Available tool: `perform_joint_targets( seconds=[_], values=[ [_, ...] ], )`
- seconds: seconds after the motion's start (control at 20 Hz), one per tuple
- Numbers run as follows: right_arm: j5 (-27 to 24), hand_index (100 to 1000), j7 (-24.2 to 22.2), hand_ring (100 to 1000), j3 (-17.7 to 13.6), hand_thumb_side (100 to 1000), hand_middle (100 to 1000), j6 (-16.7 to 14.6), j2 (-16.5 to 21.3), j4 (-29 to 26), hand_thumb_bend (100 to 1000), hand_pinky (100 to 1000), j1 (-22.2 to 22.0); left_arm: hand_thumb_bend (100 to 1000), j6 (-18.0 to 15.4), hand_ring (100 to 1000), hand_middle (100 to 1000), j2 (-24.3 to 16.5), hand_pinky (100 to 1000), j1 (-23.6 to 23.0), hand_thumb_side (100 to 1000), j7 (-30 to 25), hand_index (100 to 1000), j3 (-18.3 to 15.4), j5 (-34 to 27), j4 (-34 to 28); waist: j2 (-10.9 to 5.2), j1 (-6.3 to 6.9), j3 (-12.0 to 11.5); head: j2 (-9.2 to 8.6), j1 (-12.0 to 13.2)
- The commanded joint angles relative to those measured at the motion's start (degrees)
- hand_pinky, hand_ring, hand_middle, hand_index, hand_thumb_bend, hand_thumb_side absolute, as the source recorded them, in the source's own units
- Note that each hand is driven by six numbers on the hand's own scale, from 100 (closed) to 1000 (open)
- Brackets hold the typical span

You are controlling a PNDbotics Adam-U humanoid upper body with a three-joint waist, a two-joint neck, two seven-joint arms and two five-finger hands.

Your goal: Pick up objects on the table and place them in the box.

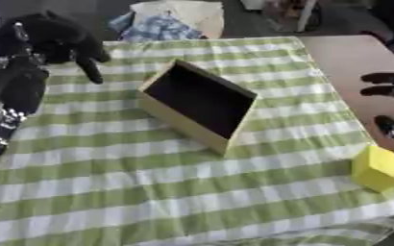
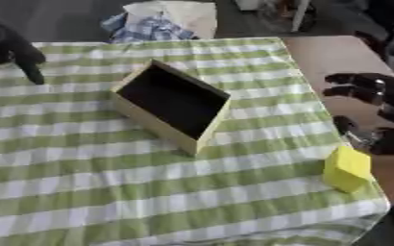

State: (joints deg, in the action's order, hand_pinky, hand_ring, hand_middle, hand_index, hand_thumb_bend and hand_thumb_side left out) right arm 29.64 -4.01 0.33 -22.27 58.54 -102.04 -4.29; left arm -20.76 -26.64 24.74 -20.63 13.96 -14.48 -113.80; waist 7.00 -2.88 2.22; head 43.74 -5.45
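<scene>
A shallow, dark-lined wooden box (image 1: 199, 103) sits mid-frame on the green-checked worktop (image 1: 150, 192), a yellow block (image 2: 348, 169) lower right beside the open right hand (image 2: 377, 98); left hand (image 1: 62, 36), upper left, hangs fingers relaxed.

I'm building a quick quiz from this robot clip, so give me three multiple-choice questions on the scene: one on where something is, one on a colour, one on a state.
1. Where is the yellow block?
A. inside the box
B. near the table's right edge, on the cloth
C. in the left hand

2. What colours is the tablecloth?
A. green and white check
B. plain red
C. blue stripes

3. What does the wooden box hold?
A. the yellow block
B. folded fabric
C. nothing that shows

Answers:
1 B: the block lies on the cloth by the right edge, below the right hand.
2 A: green and white bands cross over the whole cloth.
3 C: the box's dark inside shows no object, and the left hand hovers to its upper left, holding nothing.
</scene>
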Motion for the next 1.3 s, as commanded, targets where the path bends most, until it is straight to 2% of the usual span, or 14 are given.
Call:
perform_joint_targets(
  seconds=[0.05, 0.3, 0.6, 0.9, 1.2, 1.3],
  values=[
    [1.45, 920, 1.61, 884, -1.80, 963, 920, 0.83, 0.33, 0.04, 100, 944, -0.67, 100, 0.15, 697, 686, -0.93, 531, 0.56, 650, 0.13, 823, -0.69, 0.30, -0.79, -0.66, -0.04, 0.32, 0.37, -0.52],
    [4.31, 915, 3.66, 855, -2.20, 936, 867, 2.66, -1.12, 0.52, 100, 946, -2.49, 100, 0.28, 697, 686, -0.93, 530, 0.50, 649, 0.20, 823, -0.73, 0.44, -0.79, -0.60, -0.11, 0.79, 0.37, -1.16],
    [5.28, 920, 3.64, 841, -2.28, 865, 849, 5.24, -1.97, 1.35, 175, 942, -3.47, 100, 0.54, 696, 690, -0.74, 529, 0.31, 649, 0.09, 823, -0.74, 0.57, -0.79, -0.50, -0.14, 0.95, 0.37, -1.65],
    [0.64, 959, -0.25, 861, -1.83, 653, 857, 7.27, -2.18, 1.55, 252, 940, -3.83, 100, 0.72, 695, 691, -0.53, 529, 0.35, 648, 0.01, 823, -0.73, 0.59, -0.79, -0.32, -0.08, 0.91, 0.37, -1.62],
    [-2.48, 984, -4.43, 875, -1.37, 500, 870, 7.82, -2.08, 2.28, 246, 938, -4.04, 100, 0.65, 694, 688, -0.57, 528, 0.29, 651, -0.07, 823, -0.87, 0.83, -0.79, 0.34, 0.31, 0.86, 0.02, 0.44],
    [-3.50, 990, -5.45, 874, -1.35, 403, 869, 7.57, -2.10, 2.69, 242, 939, -4.13, 100, 0.55, 694, 688, -0.59, 528, 0.41, 653, -0.08, 823, -0.92, 0.92, -0.79, 0.62, 0.51, 0.86, -0.42, 1.24]
  ],
)
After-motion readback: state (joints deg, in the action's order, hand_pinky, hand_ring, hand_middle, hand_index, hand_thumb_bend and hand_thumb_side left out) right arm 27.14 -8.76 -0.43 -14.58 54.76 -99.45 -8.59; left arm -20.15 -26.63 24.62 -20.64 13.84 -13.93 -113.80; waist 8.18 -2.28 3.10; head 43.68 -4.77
